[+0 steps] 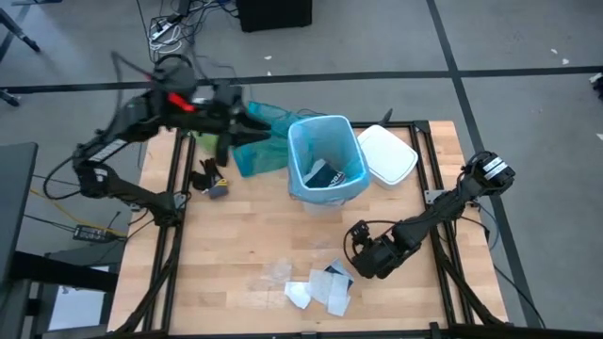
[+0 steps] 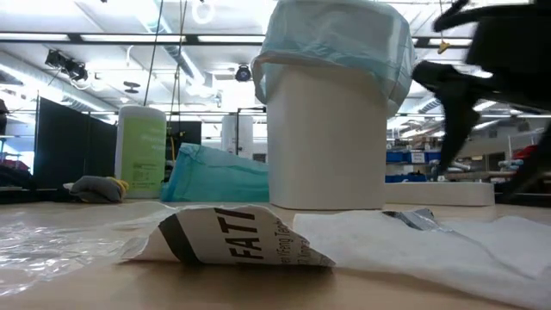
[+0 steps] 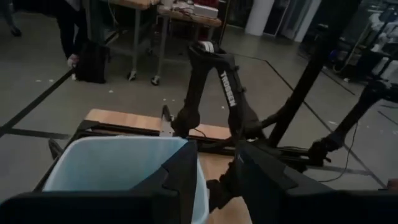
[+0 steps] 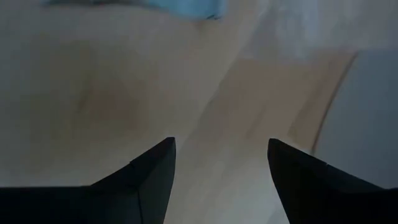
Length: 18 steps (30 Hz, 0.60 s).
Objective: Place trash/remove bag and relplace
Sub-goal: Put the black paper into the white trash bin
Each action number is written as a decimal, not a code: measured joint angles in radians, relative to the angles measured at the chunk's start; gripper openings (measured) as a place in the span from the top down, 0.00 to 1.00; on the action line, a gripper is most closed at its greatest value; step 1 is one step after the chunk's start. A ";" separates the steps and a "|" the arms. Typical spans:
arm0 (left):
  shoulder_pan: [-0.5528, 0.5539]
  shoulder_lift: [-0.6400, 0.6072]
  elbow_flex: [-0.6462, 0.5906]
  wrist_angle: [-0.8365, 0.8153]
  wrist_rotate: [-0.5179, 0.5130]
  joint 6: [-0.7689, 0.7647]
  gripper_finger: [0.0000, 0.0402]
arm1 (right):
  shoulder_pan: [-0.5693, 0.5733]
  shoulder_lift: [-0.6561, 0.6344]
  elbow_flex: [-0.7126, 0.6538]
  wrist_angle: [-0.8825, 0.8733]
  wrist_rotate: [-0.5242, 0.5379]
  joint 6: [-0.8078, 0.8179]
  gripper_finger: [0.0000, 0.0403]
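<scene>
Around the white bin (image 1: 325, 193), a light wooden table top (image 1: 236, 245) framed in black rails is seen from above, set on a grey floor crossed by dark tape lines, with cables and a black box beyond its far edge. The sky-blue bag (image 1: 325, 141) is fitted in the bin, its edge folded over the rim, and dark packets lie inside it. Just beside the bin, on the right-arm side, a white lid (image 1: 387, 153) lies flat; on the other side a darker teal plastic bag (image 1: 256, 151) is slumped against it. Nearer the front edge than the bin, the trash (image 1: 320, 287) is scattered: white paper, clear plastic film and a pale packet. A dark work glove lies on the left-arm side of the bin.

From table height a hall with strip lights, dark partitions and shelving is seen behind the bin, along with a pale green wipes canister (image 2: 142, 151). On a crumpled white wrapper (image 2: 228, 239) in front of the bin, the black letters "FATT" can be read. In the left wrist view, "TROSSEN" is printed on the other arm.

The left gripper (image 1: 247, 127) is held above the table beside the bin's rim, fingers parted with nothing between them. The right gripper (image 1: 361, 252) is low over the wood between the bin and the scattered trash, its fingers spread wide and empty.
</scene>
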<state>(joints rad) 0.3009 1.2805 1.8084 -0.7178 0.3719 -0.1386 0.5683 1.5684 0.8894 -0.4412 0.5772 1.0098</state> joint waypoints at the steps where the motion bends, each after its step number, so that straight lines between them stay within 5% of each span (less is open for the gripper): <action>1: 0.000 -0.023 0.000 -0.037 -0.002 -0.003 0.70 | -0.015 0.000 0.000 0.026 0.004 -0.012 0.40; 5: 0.000 -0.095 -0.009 -0.167 -0.042 -0.004 0.70 | -0.085 0.000 0.000 0.209 -0.014 -0.122 0.38; 10: -0.003 -0.150 -0.075 -0.261 -0.086 -0.026 0.70 | -0.144 0.000 0.000 0.447 -0.226 -0.263 0.37; 15: -0.003 -0.210 -0.182 -0.273 -0.084 -0.025 0.70 | -0.136 0.000 0.000 0.401 -0.404 -0.238 0.38; 18: -0.003 -0.244 -0.262 -0.274 -0.082 -0.024 0.70 | -0.114 0.000 0.000 0.333 -0.418 -0.219 0.37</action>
<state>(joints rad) 0.2977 1.0361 1.5465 -0.9915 0.2901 -0.1630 0.4545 1.5684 0.8898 -0.1083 0.1597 0.7905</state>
